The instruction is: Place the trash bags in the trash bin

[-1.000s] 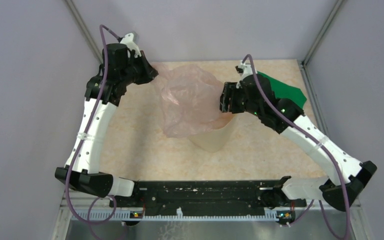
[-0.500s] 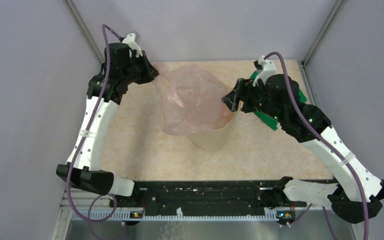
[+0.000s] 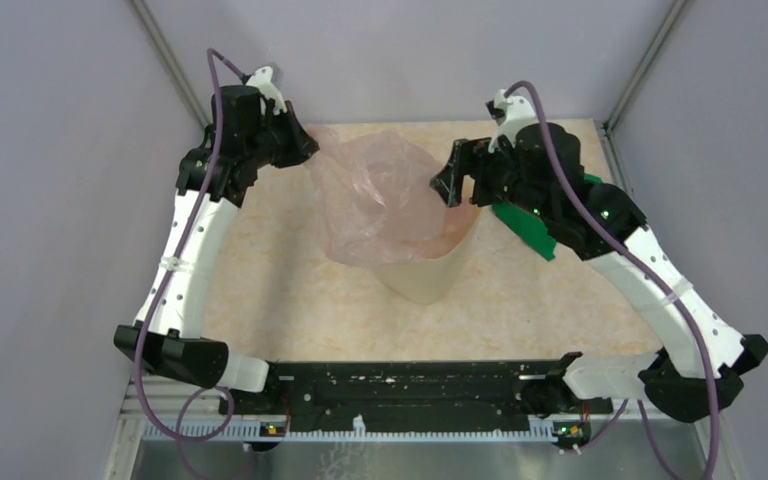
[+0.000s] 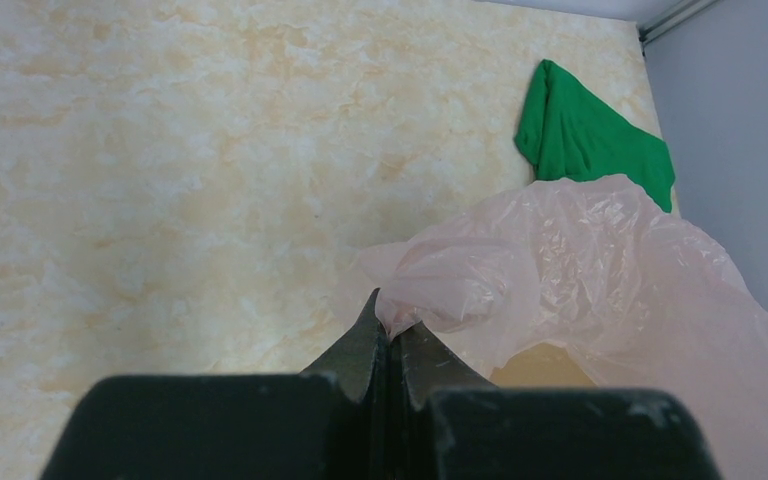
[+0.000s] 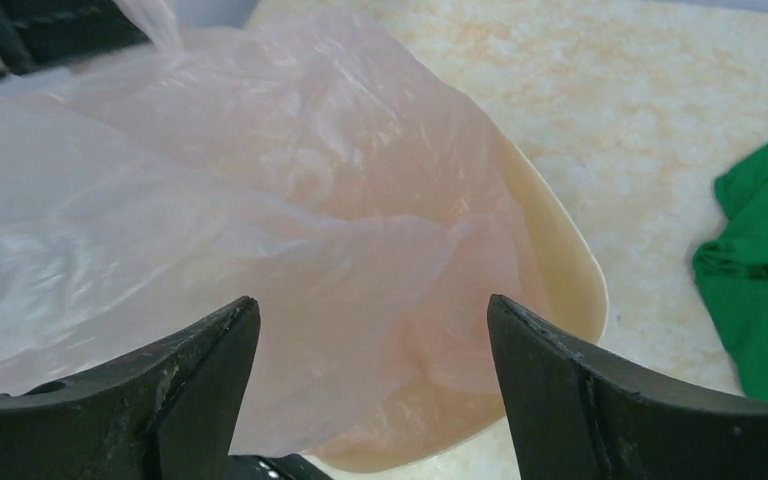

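Observation:
A pale-pink translucent trash bag [image 3: 380, 200] billows over the mouth of the cream-beige trash bin [image 3: 430, 275] at the table's middle, part of it lying inside. My left gripper [image 3: 307, 148] is shut on the bag's far-left edge and holds it up; the pinched film [image 4: 400, 315] shows in the left wrist view. My right gripper [image 3: 445, 190] is open, above the bin's right rim, with nothing between its fingers. In the right wrist view the bag [image 5: 260, 200] fills the bin [image 5: 560, 260] below the open fingers.
A green cloth [image 3: 540, 225] lies on the table right of the bin, partly under my right arm; it also shows in the left wrist view [image 4: 590, 130] and in the right wrist view [image 5: 760, 290]. Grey walls close in the table on three sides.
My right arm has swung from the bin's right rim out and back, and now hangs higher above that rim with open jaws. The left gripper and bag have barely moved.

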Robot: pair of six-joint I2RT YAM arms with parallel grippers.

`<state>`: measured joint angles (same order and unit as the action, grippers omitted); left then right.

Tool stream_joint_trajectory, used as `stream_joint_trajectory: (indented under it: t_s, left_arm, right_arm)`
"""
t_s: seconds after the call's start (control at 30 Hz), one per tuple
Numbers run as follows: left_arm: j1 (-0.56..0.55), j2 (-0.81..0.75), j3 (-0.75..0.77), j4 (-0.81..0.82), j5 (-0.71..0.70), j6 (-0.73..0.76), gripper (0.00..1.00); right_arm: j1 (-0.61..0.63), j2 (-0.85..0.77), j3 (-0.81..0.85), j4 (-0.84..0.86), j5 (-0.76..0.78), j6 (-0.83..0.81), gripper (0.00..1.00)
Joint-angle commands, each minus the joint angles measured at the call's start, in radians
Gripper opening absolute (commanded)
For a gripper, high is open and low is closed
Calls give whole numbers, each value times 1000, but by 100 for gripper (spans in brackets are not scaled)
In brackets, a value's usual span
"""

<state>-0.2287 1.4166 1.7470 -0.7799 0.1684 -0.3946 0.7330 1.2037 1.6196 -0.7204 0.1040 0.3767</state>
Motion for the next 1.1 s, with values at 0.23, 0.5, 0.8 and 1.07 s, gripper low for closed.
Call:
stream_joint_trajectory:
  t_s: [0.23, 0.5, 0.8, 1.07]
  left_arm:
    - [-29, 39, 47, 30, 87, -23, 0]
    - [-80, 33, 42, 40, 137, -52, 0]
    - [-102, 12, 16, 125, 205, -138, 0]
    - [-104, 22, 34, 136, 192, -156, 0]
  right_arm:
    - [-36, 105, -87, -75, 187, -84, 58]
    - [-54, 156, -21, -111, 231, -85, 47]
    - [-54, -3, -15, -158, 260, -44, 68]
    - [-53, -205, -138, -95, 74, -64, 75]
